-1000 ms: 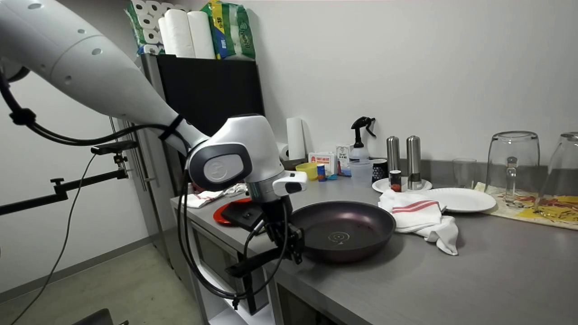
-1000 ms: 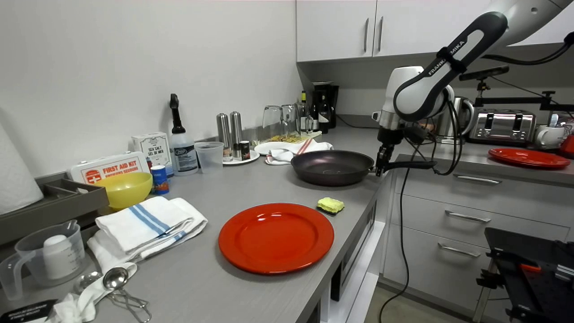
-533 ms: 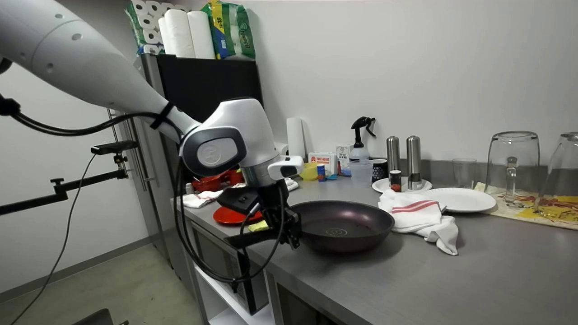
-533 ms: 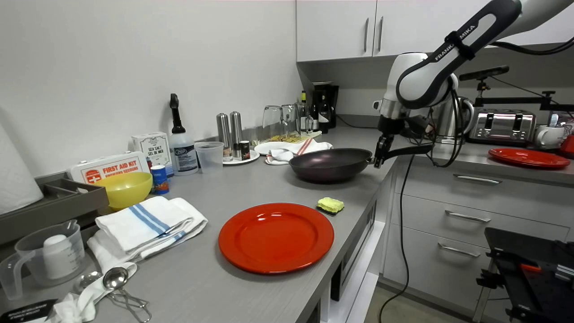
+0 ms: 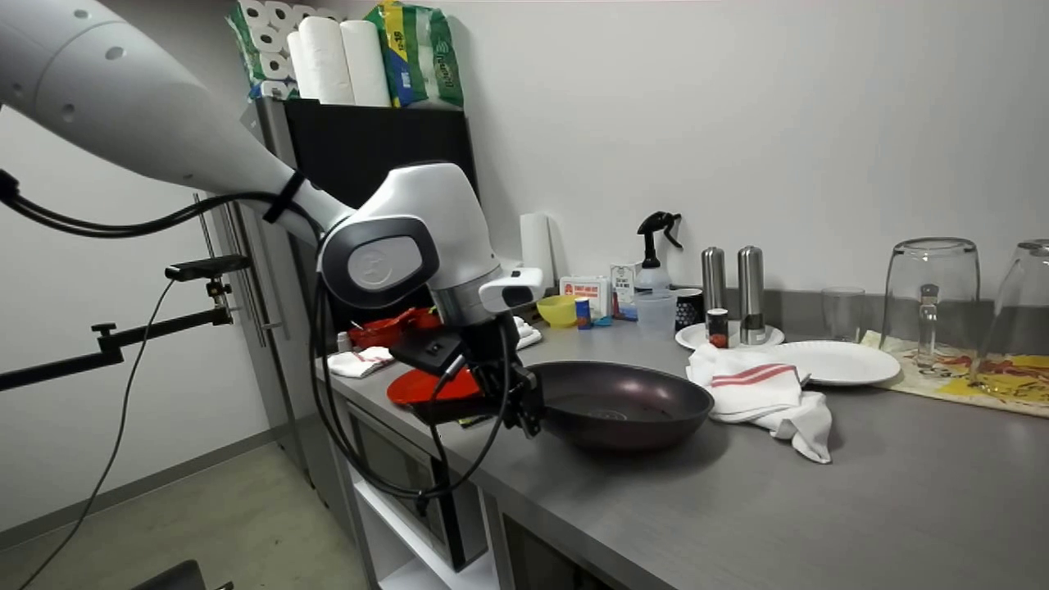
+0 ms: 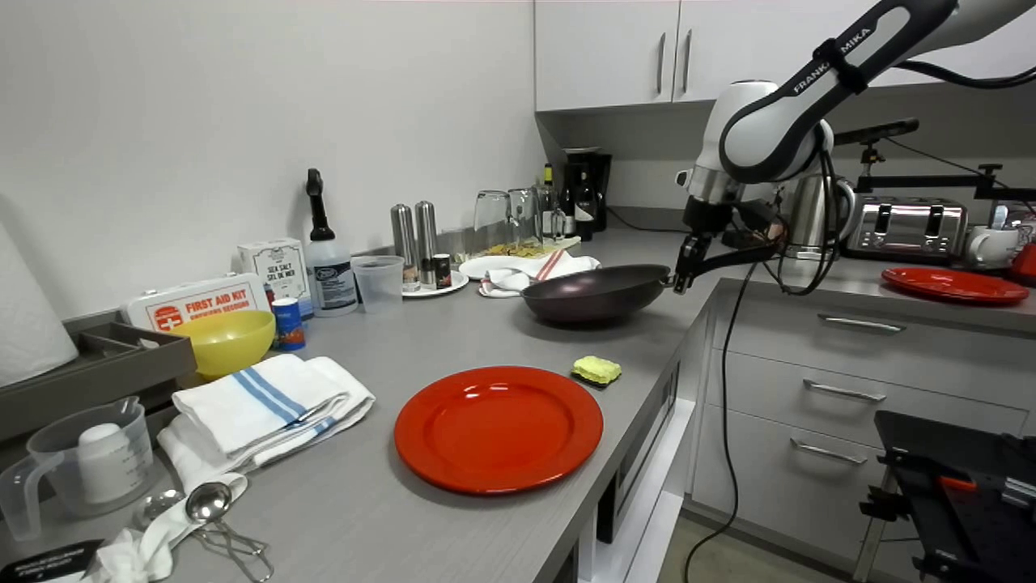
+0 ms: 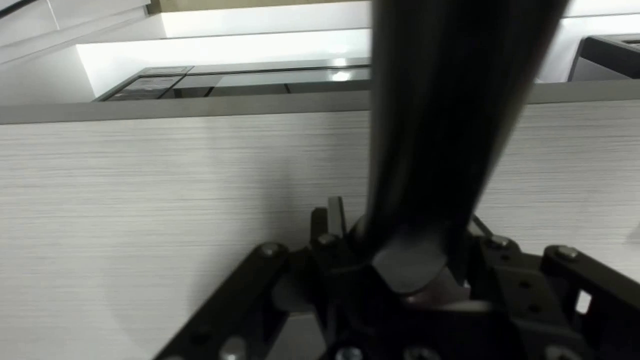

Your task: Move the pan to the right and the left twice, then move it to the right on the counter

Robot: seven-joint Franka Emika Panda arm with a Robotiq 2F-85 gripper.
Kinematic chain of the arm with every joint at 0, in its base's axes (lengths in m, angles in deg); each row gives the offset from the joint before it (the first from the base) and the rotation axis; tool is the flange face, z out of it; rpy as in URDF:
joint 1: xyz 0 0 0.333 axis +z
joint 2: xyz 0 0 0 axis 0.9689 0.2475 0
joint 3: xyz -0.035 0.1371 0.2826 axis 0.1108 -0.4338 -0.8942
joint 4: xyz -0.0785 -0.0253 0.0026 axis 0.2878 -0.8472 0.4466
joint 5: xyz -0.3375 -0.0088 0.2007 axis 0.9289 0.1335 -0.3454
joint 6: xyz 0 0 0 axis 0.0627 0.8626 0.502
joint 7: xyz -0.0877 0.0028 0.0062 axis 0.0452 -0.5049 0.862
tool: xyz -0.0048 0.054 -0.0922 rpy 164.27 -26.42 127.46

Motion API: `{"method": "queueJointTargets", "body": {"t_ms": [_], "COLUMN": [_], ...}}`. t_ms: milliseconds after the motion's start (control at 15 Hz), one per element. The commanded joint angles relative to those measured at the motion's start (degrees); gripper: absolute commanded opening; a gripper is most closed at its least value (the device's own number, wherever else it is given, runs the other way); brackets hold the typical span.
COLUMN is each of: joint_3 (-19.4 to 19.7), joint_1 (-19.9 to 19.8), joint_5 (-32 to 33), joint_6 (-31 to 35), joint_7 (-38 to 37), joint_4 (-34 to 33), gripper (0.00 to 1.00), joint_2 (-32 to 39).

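Observation:
The pan (image 5: 631,406) is tilted in both exterior views, its handle side raised and its far side low over the grey counter (image 5: 828,524). Whether its low edge touches the counter I cannot tell. My gripper (image 6: 682,285) is shut on the pan's handle near the rim, with the rest of the black handle (image 6: 732,257) sticking out past it. In the wrist view the handle (image 7: 445,120) runs up between the gripper's fingers, blurred and dark, and hides part of them. Most of the pan's bowl is hidden there.
A striped white towel (image 5: 758,381) lies close beside the pan, with a white plate (image 5: 836,362) behind it. A yellow sponge (image 6: 596,370) and a red plate (image 6: 498,429) sit along the counter. Pepper mills (image 6: 425,239) and glass mugs (image 5: 930,303) stand by the wall.
My gripper has risen, lifting the handle end. The pan has gone from nearly level to tilted, its far side staying low. The grip on the handle looks the same.

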Motion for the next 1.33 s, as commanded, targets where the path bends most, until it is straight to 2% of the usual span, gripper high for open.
{"method": "queueJointTargets", "body": {"t_ms": [0, 400, 867, 1267], "joint_3": [0.1, 1.4, 2.8, 2.8], "joint_1": [0.3, -0.3, -0.4, -0.3], "joint_5": [-4.2, -9.4, -9.7, -12.1], "joint_6": [-1.0, -0.6, -0.4, 5.6], "joint_7": [0.5, -0.2, -0.9, -3.4], "joint_4": [0.3, -1.9, -2.2, -1.5], "gripper": [0.22, 0.22, 0.22, 0.22], "joint_2": [-3.8, -4.9, -4.9, -4.7]}}
